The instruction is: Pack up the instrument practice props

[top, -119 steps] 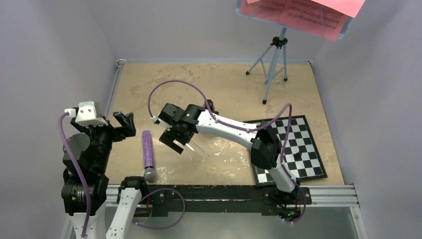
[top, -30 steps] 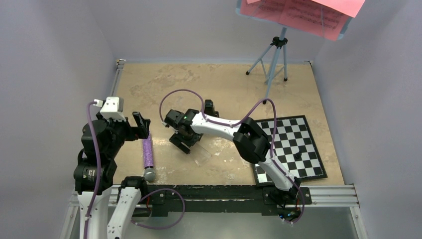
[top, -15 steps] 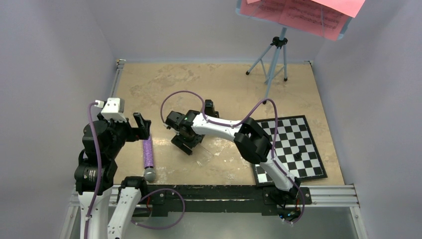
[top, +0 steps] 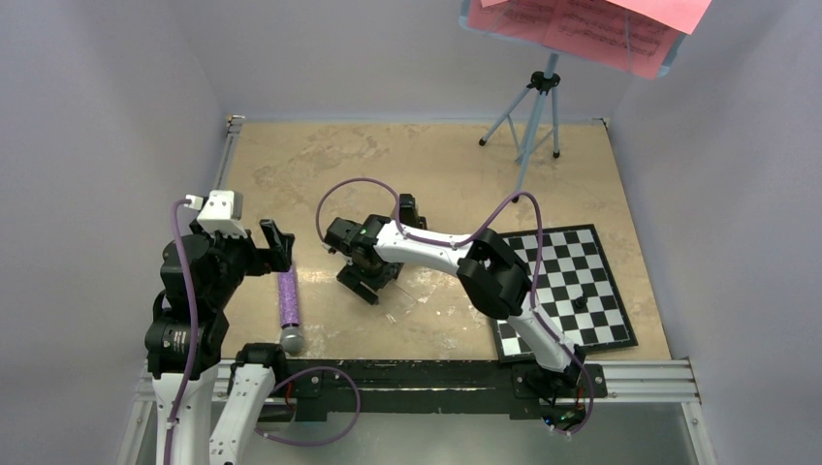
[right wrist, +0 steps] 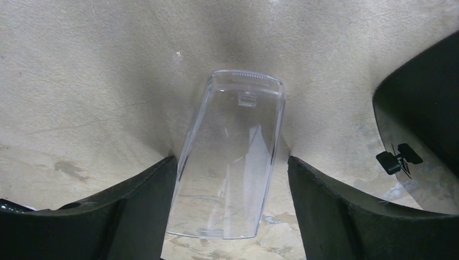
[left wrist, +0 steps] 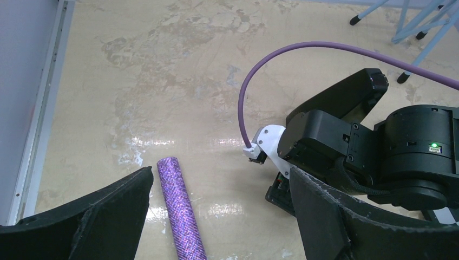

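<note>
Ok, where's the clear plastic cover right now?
In the right wrist view the clear plastic cover lies on the table between the fingers of the right gripper; from above that is mid-table, right of the purple microphone.

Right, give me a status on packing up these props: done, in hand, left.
Done: nothing looks packed. The music stand stands upright at the far edge with the pink sheets on it.
In hand: the right gripper straddles the clear cover, jaws open, no grip yet. The left gripper hangs open above the purple microphone.
Left: practically everything.
</note>
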`<action>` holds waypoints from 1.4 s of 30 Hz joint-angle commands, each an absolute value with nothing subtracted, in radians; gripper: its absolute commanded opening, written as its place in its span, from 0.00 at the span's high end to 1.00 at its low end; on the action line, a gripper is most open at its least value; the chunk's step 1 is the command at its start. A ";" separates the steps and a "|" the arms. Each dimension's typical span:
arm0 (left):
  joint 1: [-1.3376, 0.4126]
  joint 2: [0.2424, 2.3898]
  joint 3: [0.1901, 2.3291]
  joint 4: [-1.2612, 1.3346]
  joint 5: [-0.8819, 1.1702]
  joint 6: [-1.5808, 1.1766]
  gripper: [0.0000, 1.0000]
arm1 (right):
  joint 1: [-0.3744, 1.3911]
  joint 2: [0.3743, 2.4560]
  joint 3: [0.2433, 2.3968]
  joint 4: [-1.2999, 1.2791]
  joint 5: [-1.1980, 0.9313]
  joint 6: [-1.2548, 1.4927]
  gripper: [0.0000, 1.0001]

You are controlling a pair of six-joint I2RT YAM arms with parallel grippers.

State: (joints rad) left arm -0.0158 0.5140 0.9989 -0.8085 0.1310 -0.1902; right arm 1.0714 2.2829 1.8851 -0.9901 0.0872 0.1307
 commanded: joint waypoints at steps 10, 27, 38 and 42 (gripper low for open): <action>-0.027 0.504 0.984 -0.776 0.157 -0.184 0.00 | 1.077 2.211 1.872 -1.011 0.090 0.134 0.31; -0.026 0.497 0.970 -0.782 0.161 -0.184 0.00 | 1.077 2.213 1.878 -1.008 0.060 0.124 0.30; -0.026 0.500 0.965 -0.781 0.172 -0.184 0.00 | 1.077 2.231 1.894 -1.009 0.039 0.113 0.34; -0.027 0.499 0.965 -0.780 0.173 -0.183 0.00 | 1.078 2.241 1.902 -1.009 0.037 0.107 0.29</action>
State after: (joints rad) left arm -0.0223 0.5037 0.9680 -0.8089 0.1547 -0.1902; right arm 1.0733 2.2612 1.8732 -1.0031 0.0563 0.1196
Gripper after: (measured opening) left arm 0.994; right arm 0.699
